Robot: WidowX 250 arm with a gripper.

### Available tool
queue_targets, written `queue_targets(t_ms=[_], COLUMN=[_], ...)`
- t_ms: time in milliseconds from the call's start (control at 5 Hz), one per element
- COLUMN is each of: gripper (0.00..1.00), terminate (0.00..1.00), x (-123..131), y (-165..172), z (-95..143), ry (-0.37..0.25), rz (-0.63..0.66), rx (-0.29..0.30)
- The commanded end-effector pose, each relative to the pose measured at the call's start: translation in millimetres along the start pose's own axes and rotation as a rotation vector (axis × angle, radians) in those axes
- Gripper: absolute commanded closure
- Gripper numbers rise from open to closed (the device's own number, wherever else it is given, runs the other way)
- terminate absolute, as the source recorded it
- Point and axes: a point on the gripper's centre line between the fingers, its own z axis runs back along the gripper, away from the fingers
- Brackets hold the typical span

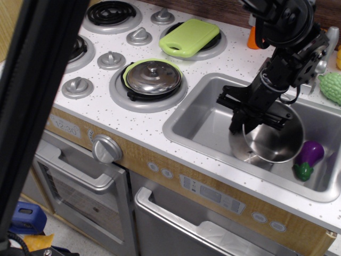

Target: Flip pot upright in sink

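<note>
The pot point(270, 142) is a small shiny steel pot in the right half of the sink point(200, 114). It is tilted, with its open mouth facing up and towards the camera and its base low on the basin floor. My gripper point(249, 116) comes down from the upper right. Its black fingers are closed on the pot's upper left rim, one inside and one outside the wall. The arm hides the far rim of the pot.
A purple toy eggplant point(308, 157) lies in the sink just right of the pot. A domed steel lid point(153, 76) sits on the burner left of the sink. A green cutting board point(189, 37), an orange item point(256, 38) and a green bumpy vegetable point(332, 88) lie along the back.
</note>
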Motion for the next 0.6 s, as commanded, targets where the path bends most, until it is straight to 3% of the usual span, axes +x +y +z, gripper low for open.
queue_targets(t_ms=[0, 200, 400], gripper=[0.0, 0.0, 0.0], terminate=[0.0, 0.0, 1.0], x=[9.9, 9.9, 9.9], y=[3.2, 3.2, 3.2], z=[28.6, 28.6, 28.6], ry=[-0.074, -0.074, -0.074], rz=[-0.009, -0.009, -0.009], rx=[-0.099, -0.099, -0.099])
